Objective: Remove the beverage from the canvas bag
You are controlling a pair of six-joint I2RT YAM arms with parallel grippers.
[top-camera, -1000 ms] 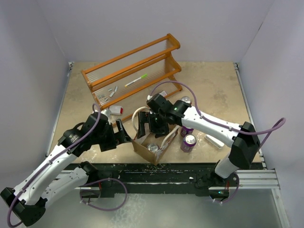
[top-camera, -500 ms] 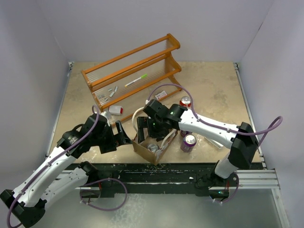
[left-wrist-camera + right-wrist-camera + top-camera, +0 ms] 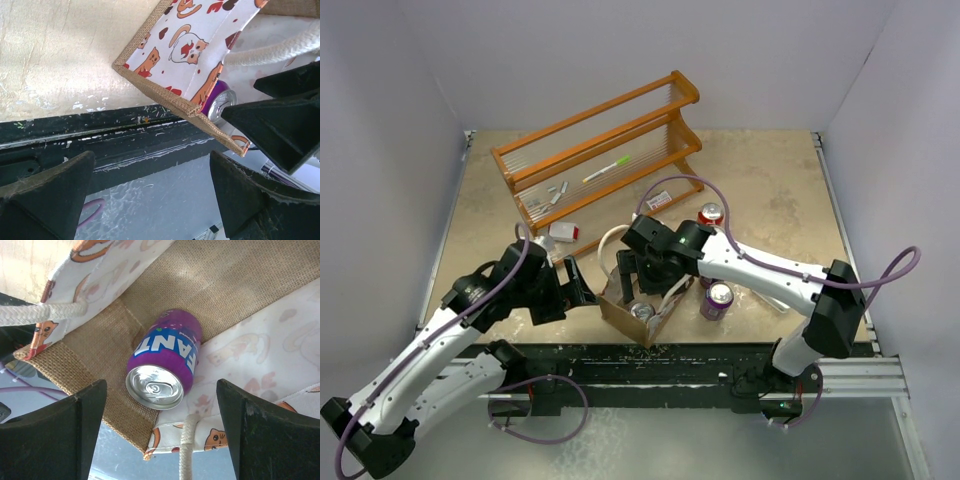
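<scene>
Hanging over the open bag, the right claw is spread wide and grasps nothing. The purple can sits inside the bag, directly below it and between its jaws, untouched. The left claw, also released and empty, has the bag's corner just ahead of it.

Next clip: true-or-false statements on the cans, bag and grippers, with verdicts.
1. A purple soda can lies inside the tan canvas bag. True.
2. The right gripper is shut on that can. False: it hangs open above it.
3. A red soda can stands on the table outside the bag. True.
4. The left gripper grips a white bag handle. False: it is open beside the bag, holding nothing.
</scene>
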